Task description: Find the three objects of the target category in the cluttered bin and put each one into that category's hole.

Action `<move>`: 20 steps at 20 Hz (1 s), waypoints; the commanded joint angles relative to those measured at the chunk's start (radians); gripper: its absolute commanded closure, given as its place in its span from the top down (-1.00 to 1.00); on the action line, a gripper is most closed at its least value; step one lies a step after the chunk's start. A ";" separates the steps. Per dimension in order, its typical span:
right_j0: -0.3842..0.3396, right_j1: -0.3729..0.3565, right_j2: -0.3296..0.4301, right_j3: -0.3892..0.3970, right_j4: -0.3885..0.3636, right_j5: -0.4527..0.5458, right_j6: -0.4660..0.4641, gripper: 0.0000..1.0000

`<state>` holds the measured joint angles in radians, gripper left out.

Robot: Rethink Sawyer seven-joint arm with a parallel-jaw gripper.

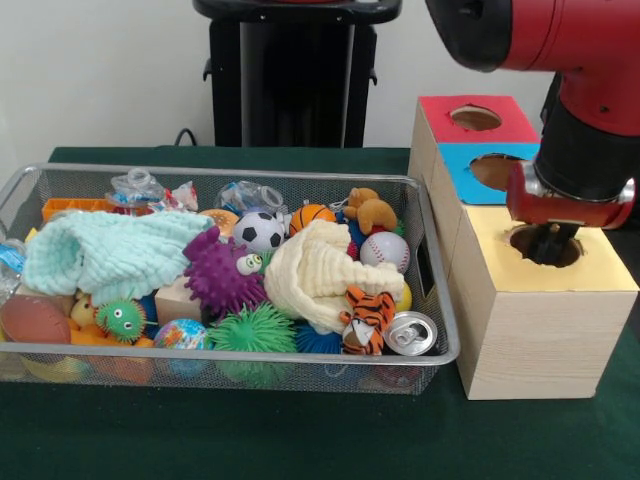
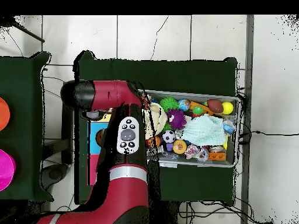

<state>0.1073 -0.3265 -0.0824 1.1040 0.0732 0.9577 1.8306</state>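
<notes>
The yellow-topped box (image 1: 545, 320) stands nearest the camera in the front view, its hole (image 1: 545, 243) half filled by the gripper (image 1: 548, 243), whose dark tips reach down into the opening. Whether the fingers are spread or pressed together cannot be told — the hole's rim and the red wrist hide them — and no patchwork bundle shows between them.

The step looks like a drop into the hole, so the sound way to finish is to part the fingers fully while centred over the opening, then lift straight up to clear the rim.

Just beside the box, the wire bin (image 1: 440, 350) is crowded: a crushed can (image 1: 411, 333), a toy tiger (image 1: 362, 318), a cream cloth (image 1: 318, 272), a purple spiky ball (image 1: 222, 275), a mint cloth (image 1: 115, 252). No patchwork bundle shows on top — any left are likely under the cloths.
</notes>
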 commanded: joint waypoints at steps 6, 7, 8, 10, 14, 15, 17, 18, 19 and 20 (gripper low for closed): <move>-0.034 0.065 0.015 0.038 0.003 -0.079 0.163 -1.00; -0.035 0.040 0.017 0.053 0.009 -0.049 0.156 -1.00; -0.034 0.008 0.017 0.069 0.016 -0.011 0.152 -1.00; -0.028 -0.053 0.007 0.081 0.022 0.071 0.145 -1.00; -0.024 -0.112 0.001 0.076 0.032 0.185 0.148 -1.00; -0.026 -0.115 0.002 0.069 0.032 0.202 0.147 -1.00; -0.029 -0.129 0.003 0.067 0.032 0.233 0.148 -1.00; -0.030 -0.137 0.003 0.066 0.032 0.247 0.148 -1.00; -0.033 -0.141 0.004 0.059 0.031 0.267 0.146 -1.00; -0.036 -0.147 0.005 0.055 0.028 0.285 0.141 -1.00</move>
<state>0.1051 -0.4120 -0.0860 1.0928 0.0820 1.0835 1.8306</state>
